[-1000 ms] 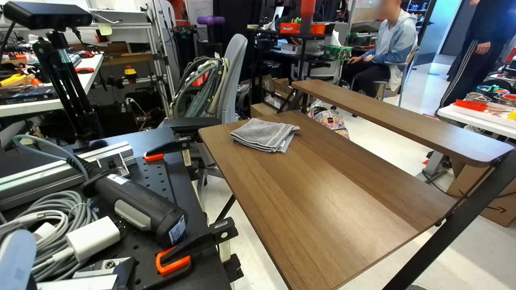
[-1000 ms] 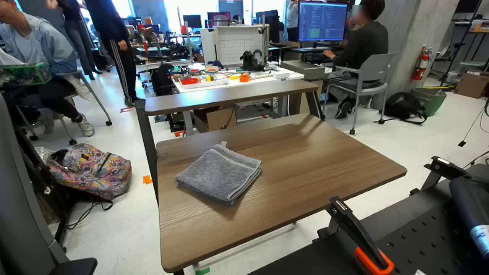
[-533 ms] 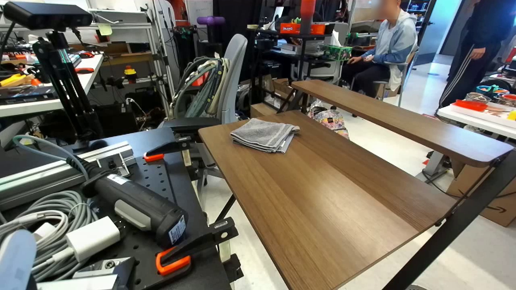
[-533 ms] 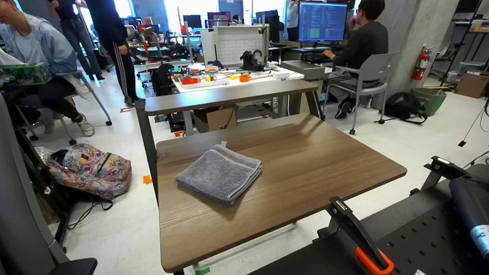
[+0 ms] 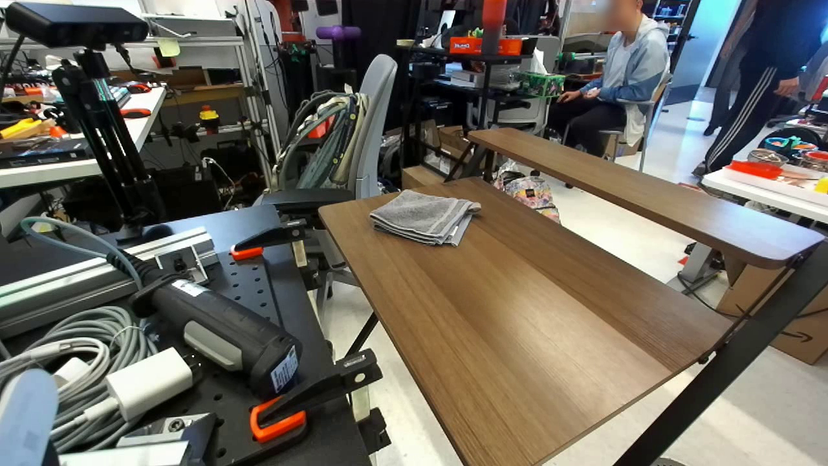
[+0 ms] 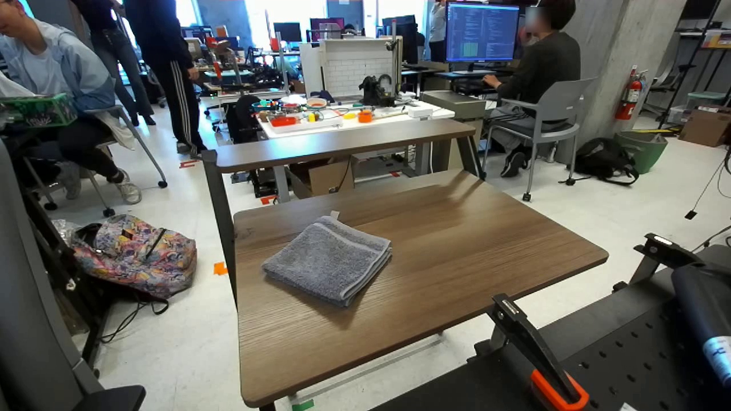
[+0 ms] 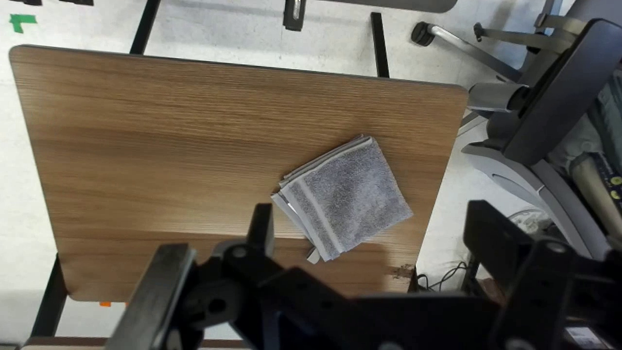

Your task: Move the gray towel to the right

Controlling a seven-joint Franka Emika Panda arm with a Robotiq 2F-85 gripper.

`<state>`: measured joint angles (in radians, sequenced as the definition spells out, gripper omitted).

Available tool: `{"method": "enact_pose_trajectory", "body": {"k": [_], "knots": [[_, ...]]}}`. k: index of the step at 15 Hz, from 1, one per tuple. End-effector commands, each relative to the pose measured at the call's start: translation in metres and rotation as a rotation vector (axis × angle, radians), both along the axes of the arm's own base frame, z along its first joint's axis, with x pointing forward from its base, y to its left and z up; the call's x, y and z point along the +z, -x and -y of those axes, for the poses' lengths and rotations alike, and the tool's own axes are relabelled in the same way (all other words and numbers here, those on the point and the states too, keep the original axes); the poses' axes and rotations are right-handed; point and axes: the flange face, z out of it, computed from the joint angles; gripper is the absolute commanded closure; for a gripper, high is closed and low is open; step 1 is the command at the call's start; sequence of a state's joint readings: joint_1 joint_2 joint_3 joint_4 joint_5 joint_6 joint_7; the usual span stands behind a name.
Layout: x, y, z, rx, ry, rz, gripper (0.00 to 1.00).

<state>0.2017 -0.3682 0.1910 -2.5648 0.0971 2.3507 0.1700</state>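
Note:
The gray towel (image 5: pixel 424 217) lies folded and flat on the wooden tabletop (image 5: pixel 517 323), near one short edge. It also shows in an exterior view (image 6: pixel 328 260) and in the wrist view (image 7: pixel 347 199), with a small pale tag at one corner. My gripper (image 7: pixel 371 204) is open and empty in the wrist view, its fingers wide apart. It is above the table, and the towel appears ahead of and between the fingertips, untouched. In an exterior view two small dark tips (image 5: pixel 314 6) at the top edge look like the fingers. The rest of the arm is out of view.
A raised wooden shelf (image 5: pixel 634 188) runs along one long side of the table. A black bench (image 5: pixel 259 285) with orange-tipped clamps (image 5: pixel 278 424) and a scanner-like tool (image 5: pixel 226 330) stands beside it. A gray chair (image 5: pixel 375 123) is close to the towel's end. People are in the background.
Two small dark tips have come into the top edge of an exterior view. The towel has not moved. People in the background have shifted.

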Motion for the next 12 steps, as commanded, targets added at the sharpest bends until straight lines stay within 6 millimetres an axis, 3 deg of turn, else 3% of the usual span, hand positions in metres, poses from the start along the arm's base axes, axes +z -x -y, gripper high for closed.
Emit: {"method": "enact_pose_trajectory", "body": {"k": [1,12], "knots": [[-0.043,-0.056,-0.024,-0.058,-0.031,-0.049,0.00],[-0.219,-0.177,-0.087,-0.158,0.069,-0.098,0.00]]}}
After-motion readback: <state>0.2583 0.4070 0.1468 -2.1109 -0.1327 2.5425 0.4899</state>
